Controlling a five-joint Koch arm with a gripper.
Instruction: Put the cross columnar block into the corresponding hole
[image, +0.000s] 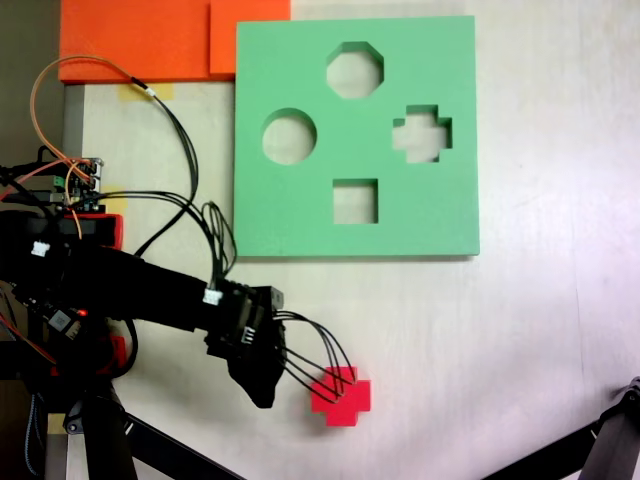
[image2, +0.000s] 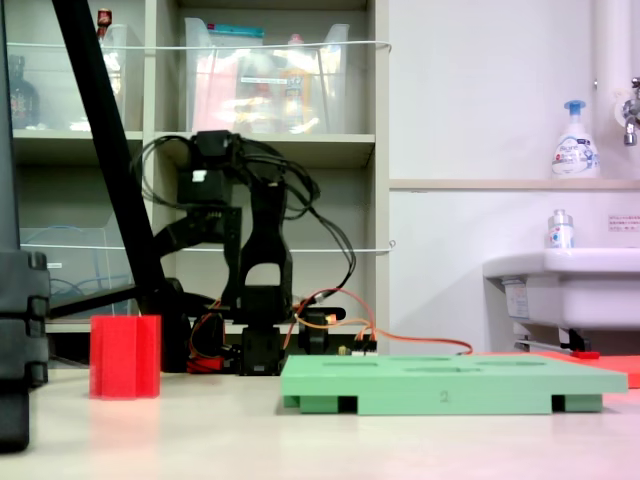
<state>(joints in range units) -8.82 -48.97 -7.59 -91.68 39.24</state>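
Note:
The red cross columnar block (image: 342, 397) stands upright on the pale table, below the green foam board (image: 300, 225); it also shows at the left (image2: 125, 357). The plus-shaped hole (image: 422, 133) lies near the board's right edge, beside octagonal, round and square cutouts. My gripper (image: 262, 392) hangs just left of the block, apart from it, with nothing in it. Its jaws merge into one dark shape, so their state is unclear. The black arm (image2: 262, 250) stands behind the low green board (image2: 450, 382). Thin wires from the wrist cross over the block's left edge.
Orange foam slabs (image: 150, 40) lie at the top left, touching the board's corner. The arm's base and circuit board (image: 75, 185) sit at the left edge. Black stand legs (image: 150, 440) cross the bottom corners. A sink (image2: 565, 285) and shelves lie beyond the table.

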